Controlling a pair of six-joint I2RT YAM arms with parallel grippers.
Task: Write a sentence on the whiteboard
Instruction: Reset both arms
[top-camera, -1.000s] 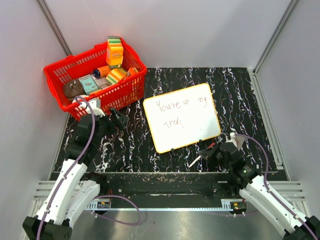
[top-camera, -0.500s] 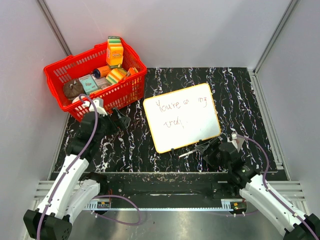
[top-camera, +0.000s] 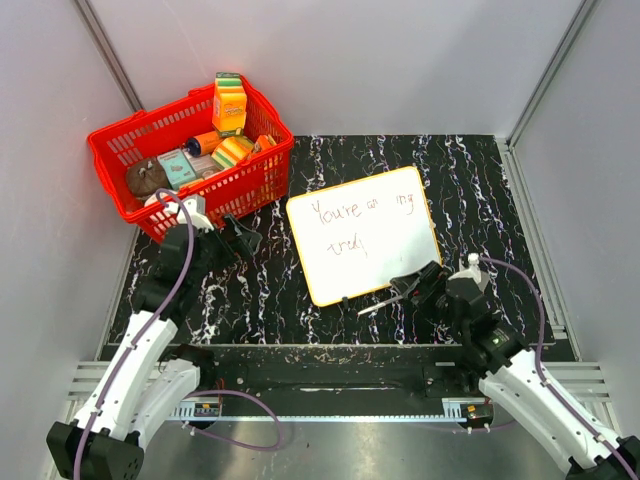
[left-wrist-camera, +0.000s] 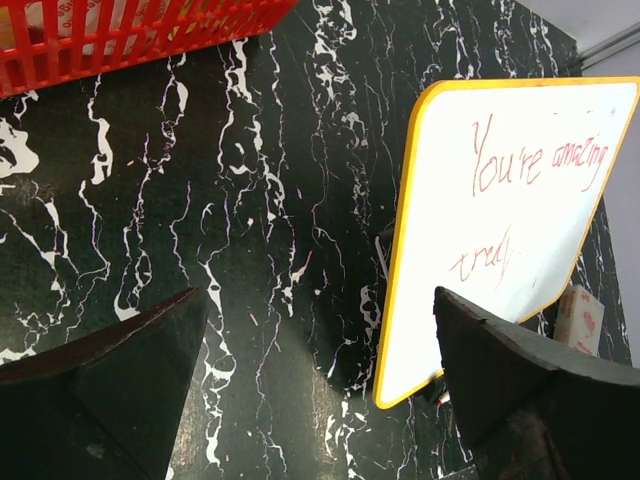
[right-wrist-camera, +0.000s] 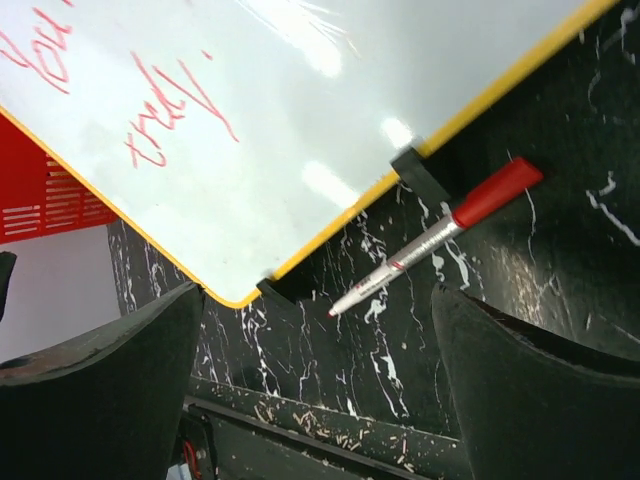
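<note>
Right wrist view shows right jaws open over the marker (right-wrist-camera: 428, 246) by the whiteboard (right-wrist-camera: 350, 80), left jaws open too, so best lift straight up without smudging the sentence (right-wrist-camera: 168, 108).

Illumination is bright, even, from overhead — shadows on the counter (top-camera: 480, 200) are soft. Glare patches mark the whiteboard (right-wrist-camera: 300, 120); fingers (right-wrist-camera: 100, 400) nearest the lens appear dark, unfocused.

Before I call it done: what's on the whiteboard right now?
The sentence, red lettering reading "You're amazing" above "truly", is on the whiteboard. The marker lies off it, on the table beside its near edge. Whatever is under the board is covered.
</note>
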